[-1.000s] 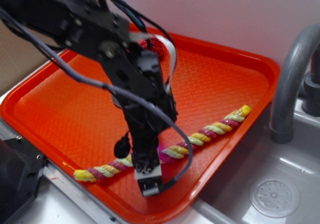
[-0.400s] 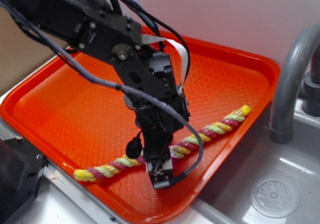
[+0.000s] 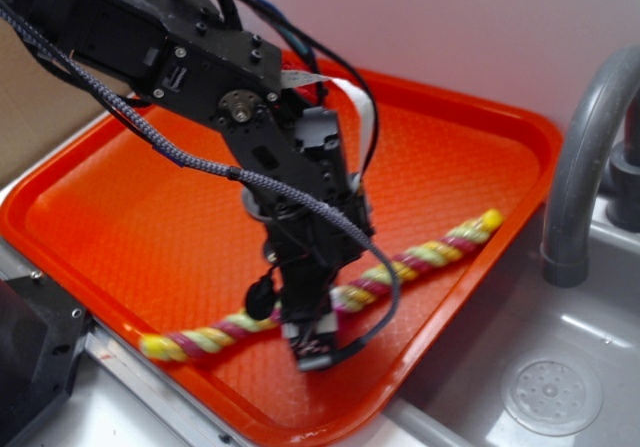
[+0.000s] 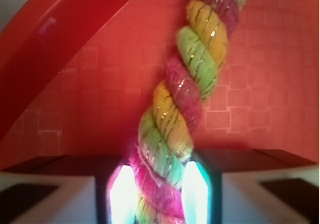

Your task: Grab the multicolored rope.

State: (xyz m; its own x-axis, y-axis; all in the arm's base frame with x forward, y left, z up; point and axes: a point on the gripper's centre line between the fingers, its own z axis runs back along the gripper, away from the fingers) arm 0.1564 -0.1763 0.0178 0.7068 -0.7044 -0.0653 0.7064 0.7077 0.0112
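Observation:
The multicolored rope (image 3: 425, 256), twisted from yellow, pale green and magenta strands, lies slantwise across the near part of the orange tray (image 3: 450, 147). My gripper (image 3: 310, 345) points down over the rope's middle with its jaws closed on it. In the wrist view the rope (image 4: 186, 101) runs up from between my two fingers (image 4: 122, 194), which press on both its sides; the gripper (image 4: 157, 196) is shut on it. The rope looks blurred in the exterior view. My arm hides the tray's far middle part.
A grey curved faucet pipe (image 3: 575, 157) stands just right of the tray. A grey sink with a round drain (image 3: 550, 394) lies at the lower right. A black box (image 3: 35, 352) sits at the lower left, by the tray's near rim (image 3: 250, 407).
My gripper moved a little to the right and down astride the rope and closed on it. The rope now looks blurred and its left end has shifted slightly.

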